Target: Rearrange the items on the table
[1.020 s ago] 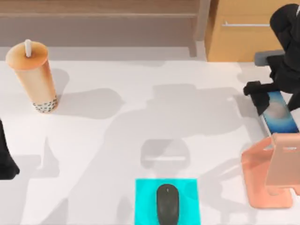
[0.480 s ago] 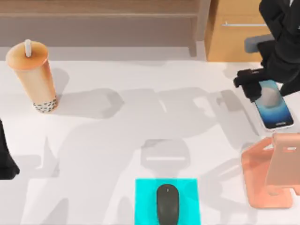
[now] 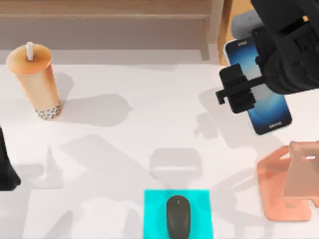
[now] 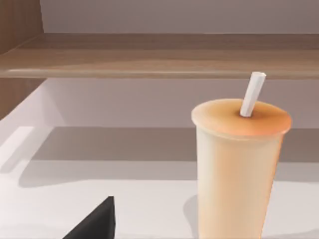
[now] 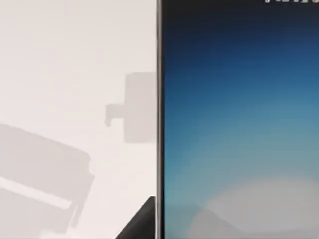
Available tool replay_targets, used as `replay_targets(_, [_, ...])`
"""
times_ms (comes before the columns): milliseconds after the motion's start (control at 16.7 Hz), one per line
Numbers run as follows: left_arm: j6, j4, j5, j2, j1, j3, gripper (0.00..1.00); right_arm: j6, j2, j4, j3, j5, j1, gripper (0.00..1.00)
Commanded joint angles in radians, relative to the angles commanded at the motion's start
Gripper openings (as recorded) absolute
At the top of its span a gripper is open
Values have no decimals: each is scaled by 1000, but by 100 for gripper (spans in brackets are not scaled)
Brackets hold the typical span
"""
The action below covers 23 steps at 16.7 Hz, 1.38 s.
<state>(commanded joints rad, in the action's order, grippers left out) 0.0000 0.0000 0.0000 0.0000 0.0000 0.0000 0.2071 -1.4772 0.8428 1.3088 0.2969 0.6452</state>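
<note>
My right gripper [image 3: 251,89] is shut on the black smartphone [image 3: 269,112], holding it high above the table's [image 3: 149,129] back right, screen up. Its blue screen [image 5: 239,124] looms close in the right wrist view. The orange bubble-tea cup [image 3: 36,79] with its white straw stands upright at the back left, and the left wrist view has the cup [image 4: 239,164] close ahead. The dark mouse [image 3: 178,217] lies on the cyan pad [image 3: 154,201] at the front middle. My left arm [image 3: 6,169] is parked at the left edge.
A salmon-pink phone stand [image 3: 289,184] sits at the front right, below the held phone. A wooden shelf [image 3: 109,20] runs along the back, and a light wooden cabinet [image 3: 227,25] stands at the back right. The table's middle is bare white surface.
The right gripper has lifted the smartphone off the table near the stand, carrying it upward and toward the back, a little leftward. Cup, mouse and left arm have not moved.
</note>
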Motion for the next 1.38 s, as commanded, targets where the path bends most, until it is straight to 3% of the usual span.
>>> replay_targets(360, [0, 0, 0, 0, 0, 0, 100, 177, 312, -53, -245, 215, 229, 0])
replay_targets(660, [0, 0, 0, 0, 0, 0, 100, 444, 647, -72, -592, 505, 425, 0])
replay_targets(840, [0, 0, 0, 0, 0, 0, 100, 563, 780, -75, -734, 628, 516, 0])
replay_targets(1020, [0, 0, 0, 0, 0, 0, 100, 607, 832, -77, -789, 674, 553, 0])
replay_targets(1380, [0, 0, 0, 0, 0, 0, 100, 596, 837, -82, -779, 666, 555, 0])
